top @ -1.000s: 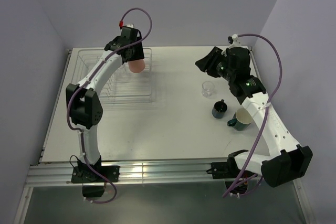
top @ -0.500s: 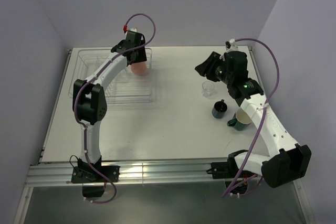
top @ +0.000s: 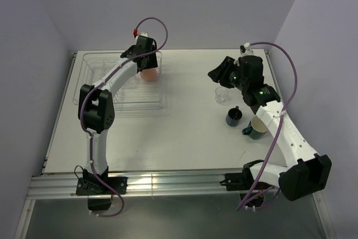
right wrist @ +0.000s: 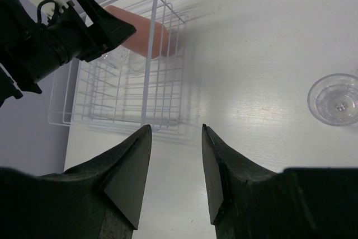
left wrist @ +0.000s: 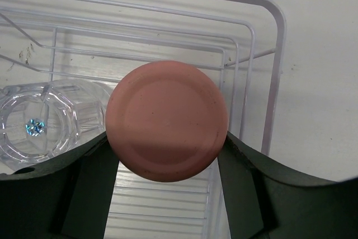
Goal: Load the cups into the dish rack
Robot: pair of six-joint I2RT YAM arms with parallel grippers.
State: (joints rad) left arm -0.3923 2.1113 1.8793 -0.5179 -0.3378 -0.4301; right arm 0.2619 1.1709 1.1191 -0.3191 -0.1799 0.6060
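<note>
My left gripper (top: 146, 66) has its fingers around the salmon-pink tumbler (top: 149, 73) and holds it over the far right corner of the wire dish rack (top: 120, 102). In the left wrist view the tumbler's base (left wrist: 166, 120) fills the gap between my left gripper's fingers (left wrist: 168, 158), above the rack bars (left wrist: 251, 60). A clear glass tumbler (left wrist: 45, 121) lies in the rack beside it. My right gripper (top: 219, 73) (right wrist: 176, 130) is open and empty above the table. A second clear tumbler (top: 222, 94) (right wrist: 334, 98), the navy mug (top: 234, 117) and the teal mug (top: 257, 127) stand on the table at right.
The white table (top: 179, 132) is enclosed by lilac walls at the back and both sides. The rack sits at the back left near the table's edge. The right arm's links (top: 279, 127) pass above the teal mug.
My left gripper has carried the pink tumbler a little lower over the rack's right corner. The right gripper shifted slightly, then held still.
</note>
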